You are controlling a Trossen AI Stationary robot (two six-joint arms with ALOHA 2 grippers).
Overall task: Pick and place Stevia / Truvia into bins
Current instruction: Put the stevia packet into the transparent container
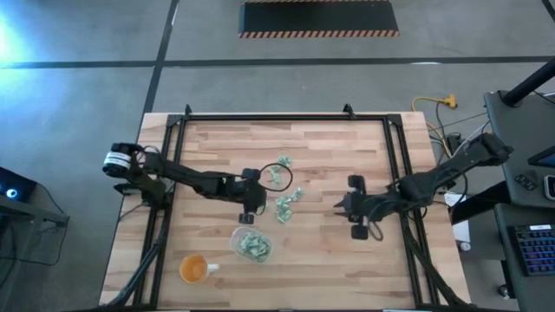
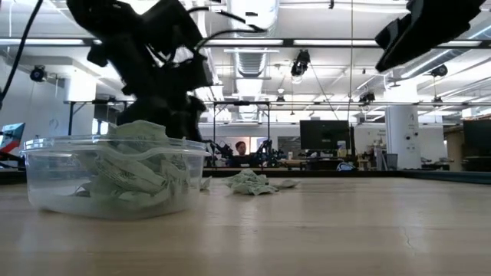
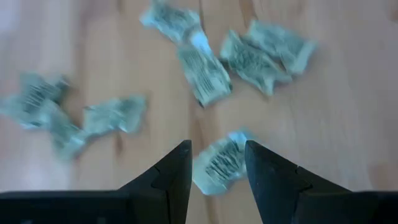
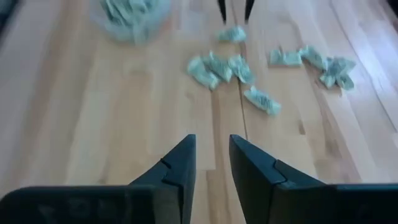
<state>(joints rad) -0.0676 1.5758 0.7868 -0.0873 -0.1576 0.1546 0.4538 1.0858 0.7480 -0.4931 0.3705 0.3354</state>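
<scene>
Left gripper (image 3: 216, 163) fingers straddle a packet (image 3: 219, 163), pointing down at table (image 1: 329, 156).

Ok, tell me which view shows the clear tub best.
The low view: the tub sits close, side-on, heaped with packets. The high view shows it small from above; the right wrist view shows only a blur; the left wrist view misses it.

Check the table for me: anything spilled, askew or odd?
Nothing stands out. Loose packets lie scattered on the table, awaiting sorting; the tub sits upright with packets inside; an orange cup stands beside it.
</scene>
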